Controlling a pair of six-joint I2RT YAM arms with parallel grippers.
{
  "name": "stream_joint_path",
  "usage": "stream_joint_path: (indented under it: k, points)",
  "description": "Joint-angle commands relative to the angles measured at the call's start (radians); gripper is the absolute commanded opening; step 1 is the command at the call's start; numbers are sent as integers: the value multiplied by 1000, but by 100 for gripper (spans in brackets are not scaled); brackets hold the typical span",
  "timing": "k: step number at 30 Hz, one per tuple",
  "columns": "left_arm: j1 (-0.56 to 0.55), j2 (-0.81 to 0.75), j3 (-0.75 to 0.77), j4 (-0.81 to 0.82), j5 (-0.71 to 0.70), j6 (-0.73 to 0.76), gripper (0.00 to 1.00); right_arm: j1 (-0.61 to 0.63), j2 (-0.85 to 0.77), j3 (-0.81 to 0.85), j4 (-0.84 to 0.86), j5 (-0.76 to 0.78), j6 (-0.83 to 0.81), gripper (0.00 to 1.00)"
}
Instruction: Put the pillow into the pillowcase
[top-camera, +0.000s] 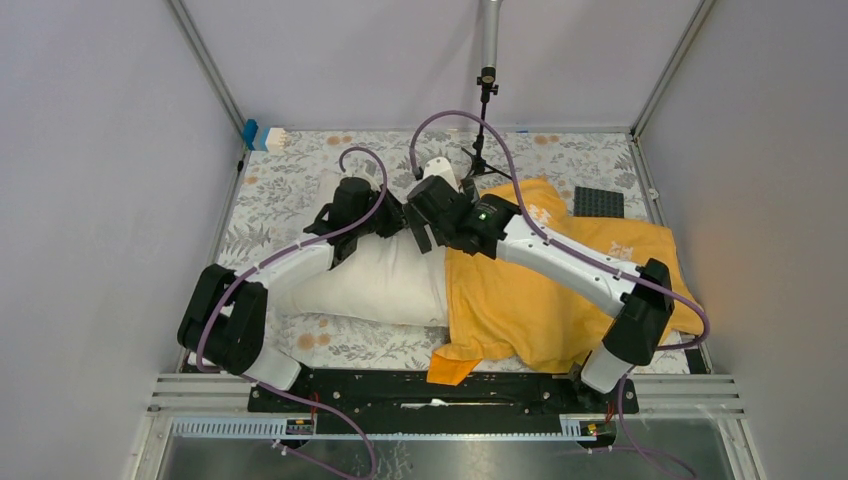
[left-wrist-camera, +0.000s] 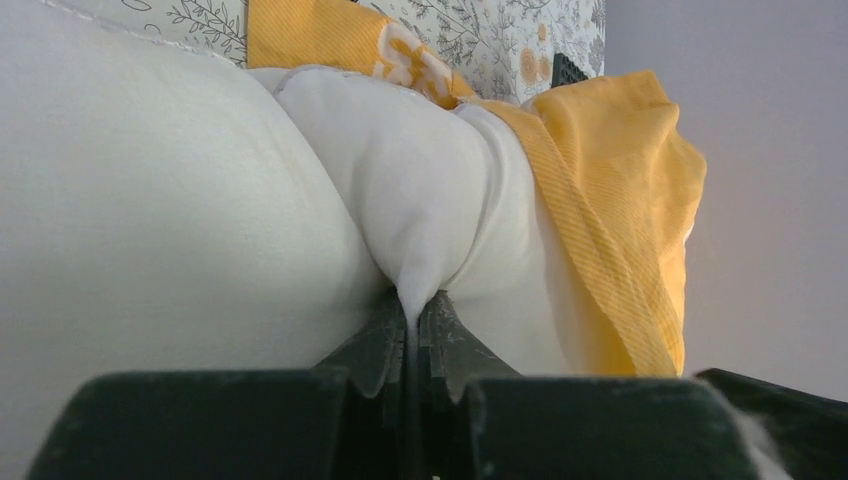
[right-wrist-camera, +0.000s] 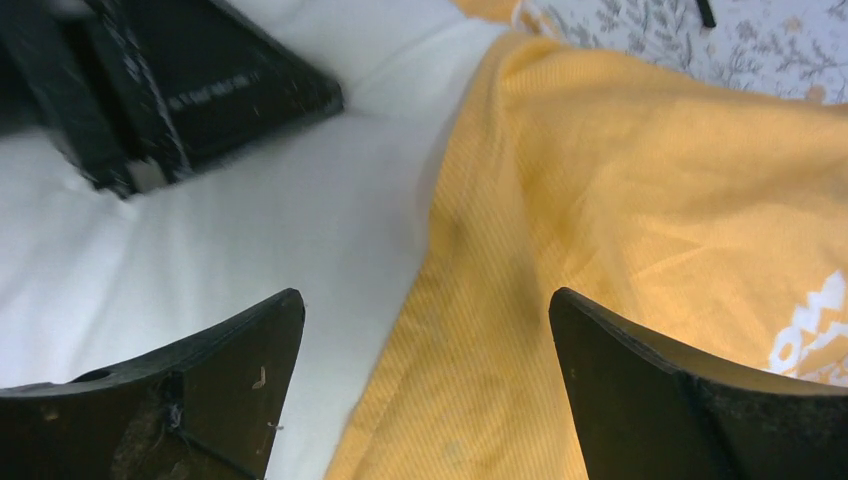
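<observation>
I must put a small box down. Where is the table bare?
Bare floral cloth lies between the blue-and-white block and the pillow, and along the near edge before the pillow. The middle, where pillow meets pillowcase, is crowded.

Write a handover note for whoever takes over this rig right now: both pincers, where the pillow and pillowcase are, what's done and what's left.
Left pincer: shut on a pinched fold of the plump white fabric pillow.
Right pincer: open, holding nothing, over the hem where the floppy orange-yellow cloth pillowcase meets the pillow.
Position: both lie on the floral-covered table, pillow to the left, pillowcase to the right.
Done: the pillow's right end is inside the pillowcase mouth; how deep is hidden.
Left: the pillow's left part is bare. Probably regrip the hem with the right pincer and draw the pillowcase over the rest.
</observation>
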Motion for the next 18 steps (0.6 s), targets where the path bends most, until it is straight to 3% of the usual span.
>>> stream_joint_path:
  k: [1, 8, 16, 17, 18]
  points:
    - [-4, 15, 34, -72, 39, 28, 0, -1, 6, -82, 48, -24, -20, 100]
    - [-5, 56, 77, -85, 48, 34, 0, 14, 70, -130, 91, -148, 4, 100]
    - [-10, 70, 114, -85, 79, 35, 0, 42, 195, -118, 108, -88, 41, 98]
    - [-11, 65, 119, -92, 79, 33, 0, 37, 247, -105, 99, -84, 46, 84]
    - [-10, 60, 124, -99, 77, 33, 0, 31, 283, -81, 67, -81, 58, 58]
